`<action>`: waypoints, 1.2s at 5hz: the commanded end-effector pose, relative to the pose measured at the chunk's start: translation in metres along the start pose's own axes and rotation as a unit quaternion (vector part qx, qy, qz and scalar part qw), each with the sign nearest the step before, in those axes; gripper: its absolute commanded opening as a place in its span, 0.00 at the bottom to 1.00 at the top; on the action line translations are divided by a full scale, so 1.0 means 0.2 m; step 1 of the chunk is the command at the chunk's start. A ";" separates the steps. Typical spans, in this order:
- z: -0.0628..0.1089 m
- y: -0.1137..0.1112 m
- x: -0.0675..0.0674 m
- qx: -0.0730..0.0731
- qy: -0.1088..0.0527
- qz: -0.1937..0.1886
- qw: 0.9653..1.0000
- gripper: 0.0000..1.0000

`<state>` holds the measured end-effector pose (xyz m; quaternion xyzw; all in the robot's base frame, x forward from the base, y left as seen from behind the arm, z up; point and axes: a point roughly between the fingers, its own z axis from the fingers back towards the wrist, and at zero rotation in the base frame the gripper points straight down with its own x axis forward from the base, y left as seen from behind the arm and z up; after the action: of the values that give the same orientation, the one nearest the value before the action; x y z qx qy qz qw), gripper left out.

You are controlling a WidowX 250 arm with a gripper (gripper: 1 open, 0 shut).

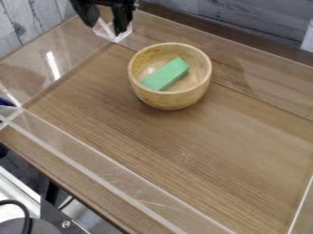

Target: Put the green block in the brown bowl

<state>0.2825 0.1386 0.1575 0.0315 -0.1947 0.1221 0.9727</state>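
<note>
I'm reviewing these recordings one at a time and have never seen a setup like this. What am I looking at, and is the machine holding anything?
This is a single view from a camera looking down at a wooden tabletop. The machine is one robot arm; only a dark part of it shows, at the top edge toward the left.

On the table sits a round, light-tan wooden bowl with thick walls. Inside it lies a bright-green rectangular block, which is where the task wants it. A clear, shiny plastic piece stands just below the dark part. At the lower left, a black cable curves past the edge.

The green block is in the bowl, well away from the arm, so the hand is not holding it. The hand's fingers can't be made out clearly here.
</note>
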 end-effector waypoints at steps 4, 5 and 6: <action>0.03 0.03 0.13 0.037 -0.008 0.046 0.998 1.00; 0.06 0.06 0.13 0.054 -0.005 0.067 0.996 1.00; 0.04 0.05 0.11 0.045 0.014 0.042 0.998 1.00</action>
<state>0.2912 0.1477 0.1543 0.0548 -0.1471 0.1707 0.9727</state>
